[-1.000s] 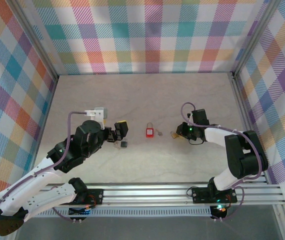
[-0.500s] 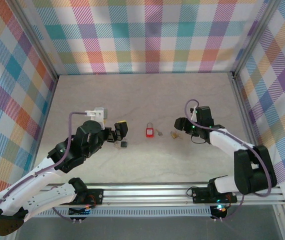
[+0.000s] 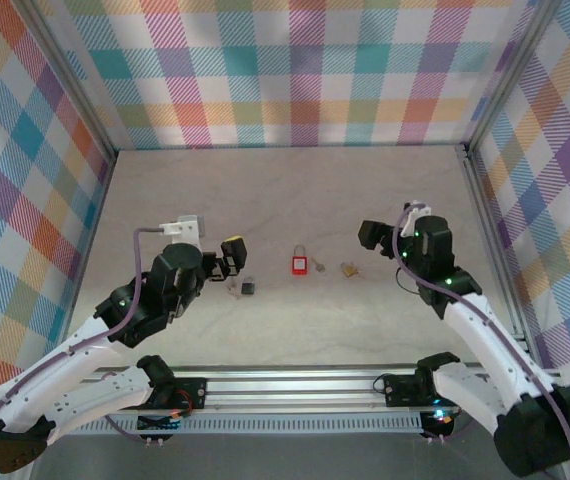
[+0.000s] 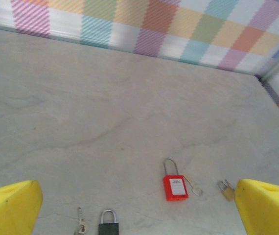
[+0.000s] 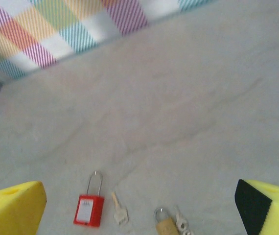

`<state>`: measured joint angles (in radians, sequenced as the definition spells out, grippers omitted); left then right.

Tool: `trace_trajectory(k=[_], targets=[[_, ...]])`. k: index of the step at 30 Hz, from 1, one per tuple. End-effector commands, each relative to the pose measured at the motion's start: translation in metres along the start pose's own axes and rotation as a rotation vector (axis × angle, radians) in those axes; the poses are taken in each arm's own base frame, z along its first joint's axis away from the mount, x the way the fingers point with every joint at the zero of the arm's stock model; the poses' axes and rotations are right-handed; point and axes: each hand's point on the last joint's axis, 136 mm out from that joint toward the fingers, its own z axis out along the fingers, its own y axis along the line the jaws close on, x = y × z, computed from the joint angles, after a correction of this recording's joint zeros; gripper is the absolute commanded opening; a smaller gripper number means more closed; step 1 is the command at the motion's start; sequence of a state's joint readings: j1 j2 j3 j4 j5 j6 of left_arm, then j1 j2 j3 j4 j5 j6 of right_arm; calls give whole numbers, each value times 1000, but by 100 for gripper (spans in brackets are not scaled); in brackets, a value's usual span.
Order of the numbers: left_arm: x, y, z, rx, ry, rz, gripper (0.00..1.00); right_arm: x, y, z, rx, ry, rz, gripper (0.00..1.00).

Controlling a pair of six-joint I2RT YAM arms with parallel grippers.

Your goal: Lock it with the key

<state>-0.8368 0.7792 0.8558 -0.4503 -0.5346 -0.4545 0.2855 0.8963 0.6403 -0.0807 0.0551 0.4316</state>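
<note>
Red padlock lies flat mid-table between your arms, so either can reach it. Left gripper and right gripper hang spread wide and empty, likely pre-grasp. Black padlock sits nearer your left, brass padlock nearer your right. Loose key lies just beside the red one.

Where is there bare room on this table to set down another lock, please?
Bare: the far half of the table, from the locks to the back wall, and the near strip by the rail. Crowded: mid-table, where the black padlock, red padlock and brass padlock lie between left hand and right hand.
</note>
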Motion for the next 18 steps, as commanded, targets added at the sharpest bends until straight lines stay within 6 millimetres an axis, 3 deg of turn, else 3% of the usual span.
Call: trace_trajectory(k=[1, 5, 8, 12, 18], targets=[[1, 18, 0, -93, -43, 13, 100, -18, -27, -9, 132, -165, -31, 99], [4, 30, 6, -164, -70, 82, 100, -25, -48, -18, 249, -251, -147, 99], [4, 36, 10, -189, -132, 94, 100, -20, -66, -16, 341, -259, -174, 99], [6, 38, 15, -179, -202, 188, 100, -8, -84, -3, 416, -249, -257, 99], [10, 66, 22, -347, -284, 268, 100, 10, -97, 27, 437, -263, -372, 99]])
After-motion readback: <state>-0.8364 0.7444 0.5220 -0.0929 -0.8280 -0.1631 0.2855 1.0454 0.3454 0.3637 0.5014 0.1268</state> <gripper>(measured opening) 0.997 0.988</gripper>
